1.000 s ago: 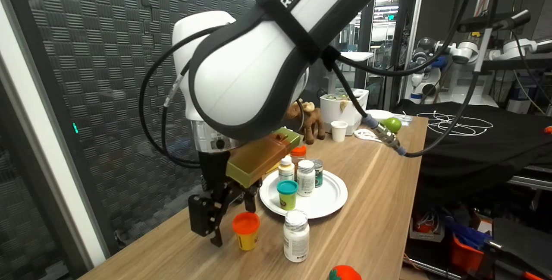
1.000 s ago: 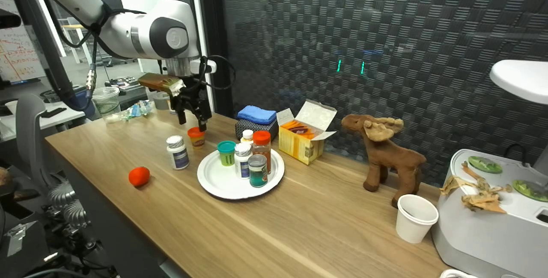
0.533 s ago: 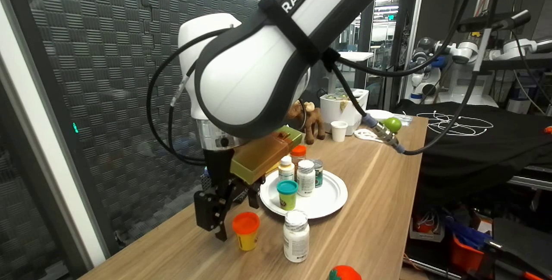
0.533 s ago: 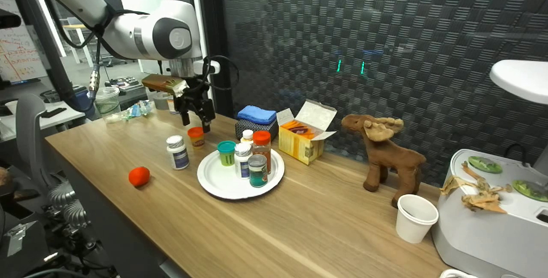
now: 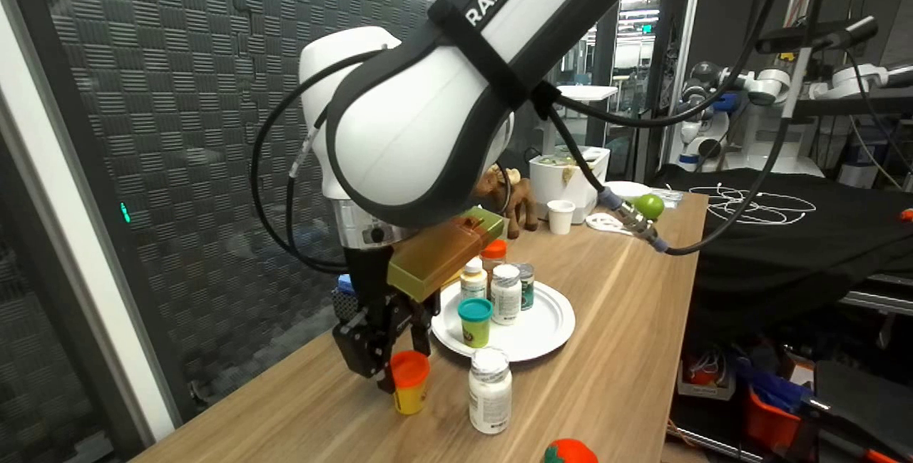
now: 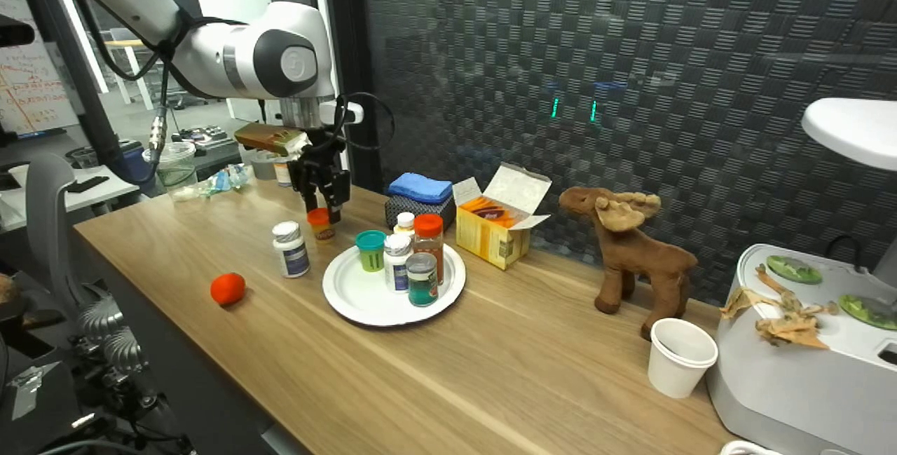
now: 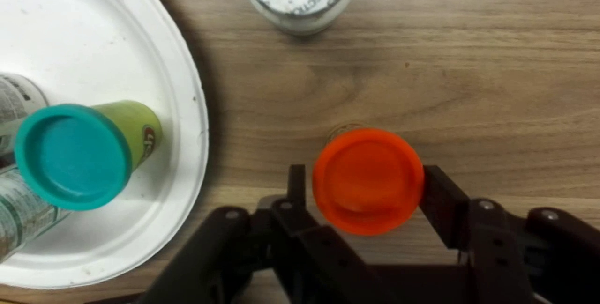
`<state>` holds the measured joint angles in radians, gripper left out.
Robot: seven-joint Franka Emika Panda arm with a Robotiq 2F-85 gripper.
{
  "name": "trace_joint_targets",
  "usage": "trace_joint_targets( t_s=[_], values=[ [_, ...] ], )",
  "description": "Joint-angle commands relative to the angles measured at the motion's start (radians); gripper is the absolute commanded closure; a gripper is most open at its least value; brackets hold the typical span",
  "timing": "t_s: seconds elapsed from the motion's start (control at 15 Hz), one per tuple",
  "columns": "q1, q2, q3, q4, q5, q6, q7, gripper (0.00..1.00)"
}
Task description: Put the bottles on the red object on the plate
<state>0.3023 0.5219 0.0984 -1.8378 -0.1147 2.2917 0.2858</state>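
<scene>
A small yellow tub with a red-orange lid (image 5: 410,377) stands upright on the table. My gripper (image 7: 363,181) has its fingers on both sides of that lid. In the wrist view the right finger meets the lid's edge, while a narrow gap separates the left finger (image 7: 296,182) from it. One white bottle (image 6: 291,252) stands on the table beside the white plate (image 6: 350,301). On the plate are a teal-lidded green tub (image 6: 371,253), a white bottle (image 6: 396,269), a small white-capped bottle (image 6: 405,222), a red-capped jar (image 6: 429,241) and a grey-lidded jar (image 6: 422,285).
A red tomato-like object (image 6: 228,289) lies near the table's front edge. Behind the plate are an open yellow box (image 6: 490,239) and a blue cloth (image 6: 420,188). Farther along stand a brown plush moose (image 6: 638,252), paper cups (image 6: 681,364) and a white appliance (image 6: 792,378).
My gripper has moved toward the red-lidded tub, and its fingers have drawn closer together around it. The tub, the bottles and the plate have stayed in place.
</scene>
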Motion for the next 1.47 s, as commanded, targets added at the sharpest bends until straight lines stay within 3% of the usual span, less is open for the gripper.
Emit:
trace_joint_targets(
  t_s=[0.0, 0.07, 0.47, 0.93, 1.4],
  values=[
    [0.007, 0.004, -0.007, 0.027, -0.006, -0.027, 0.008, 0.65],
    [0.008, 0.005, -0.008, 0.03, -0.007, -0.031, 0.01, 0.71],
    [0.027, -0.049, -0.033, -0.019, -0.033, -0.022, 0.087, 0.71],
    [0.036, -0.208, -0.038, -0.184, -0.052, -0.007, 0.241, 0.71],
    [0.0, -0.376, -0.051, -0.375, -0.047, 0.027, 0.523, 0.71]
  ],
)
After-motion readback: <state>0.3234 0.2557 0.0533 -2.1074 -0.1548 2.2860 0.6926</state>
